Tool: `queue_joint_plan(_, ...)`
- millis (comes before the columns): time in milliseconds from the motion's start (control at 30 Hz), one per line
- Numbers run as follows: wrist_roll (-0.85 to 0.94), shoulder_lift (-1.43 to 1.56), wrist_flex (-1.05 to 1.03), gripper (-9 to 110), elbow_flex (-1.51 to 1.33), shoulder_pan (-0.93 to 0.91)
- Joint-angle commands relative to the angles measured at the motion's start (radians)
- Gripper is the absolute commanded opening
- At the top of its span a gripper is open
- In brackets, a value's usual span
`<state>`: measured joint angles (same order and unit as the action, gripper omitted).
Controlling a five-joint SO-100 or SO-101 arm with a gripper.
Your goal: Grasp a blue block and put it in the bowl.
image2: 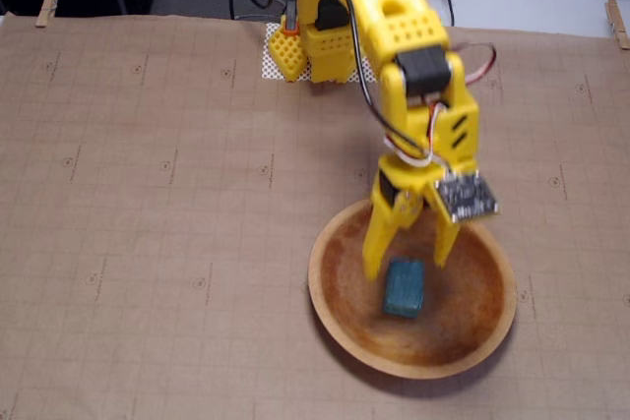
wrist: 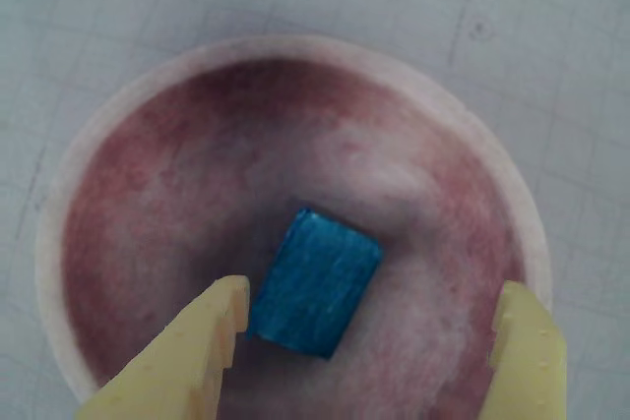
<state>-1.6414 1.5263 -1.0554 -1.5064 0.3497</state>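
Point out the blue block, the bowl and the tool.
blue block (wrist: pixel 315 282): wrist view, middle of its top face.
bowl (image2: pixel 413 369): fixed view, pale near rim.
tool (wrist: pixel 369 327): wrist view, midway between its open fingertips.

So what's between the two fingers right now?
In the wrist view, the block lies on the bowl floor between the open fingers, near the left one.

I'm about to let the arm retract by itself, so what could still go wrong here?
The gripper is open, and the fingers are above the blue block, not touching it. A retreat that dips first might drag or flip it. The fingers also hang over the bowl, so pulling away lower could catch the rim and shift the bowl. Lifting straight up looks safest.
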Motion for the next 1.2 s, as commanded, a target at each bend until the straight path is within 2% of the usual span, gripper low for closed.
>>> queue_joint_plan(0,-0.008,0.201,-0.058,30,0.002,0.003)
queue_joint_plan(533,-0.005,0.752,-0.276,29,-0.275,-0.075)
queue_joint_plan(800,0.008,1.068,-0.319,10,-0.512,-0.175)
queue_joint_plan(1167,0.069,1.402,-0.324,-2,-0.784,-0.267)
